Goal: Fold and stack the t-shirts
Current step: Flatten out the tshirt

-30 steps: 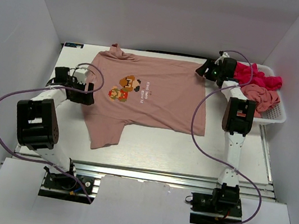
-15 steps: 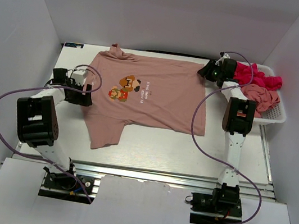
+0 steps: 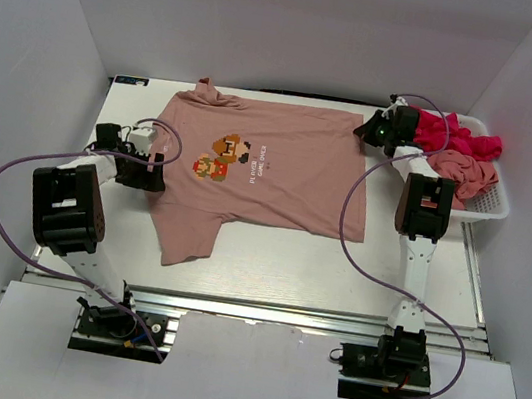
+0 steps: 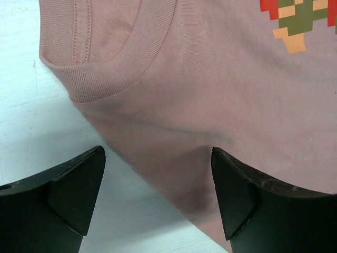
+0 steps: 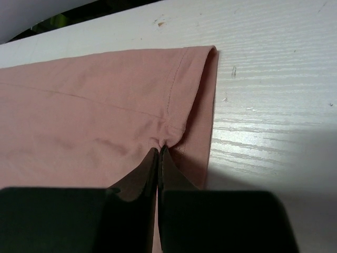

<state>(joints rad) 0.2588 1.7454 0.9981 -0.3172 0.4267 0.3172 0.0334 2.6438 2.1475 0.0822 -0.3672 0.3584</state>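
At R gripper (image 5: 159,152): cotton(?) tee (image 5: 79,105) puckered

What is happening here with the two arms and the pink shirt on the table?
Two robot arms seem about to fold a salmon-pink t-shirt that lies spread flat on the table, print up. The right gripper is shut on a hem corner of it. The left gripper is open at the shirt's edge beside the collar, gripping nothing. A magenta shirt and another pink shirt lie crumpled in the white basket.
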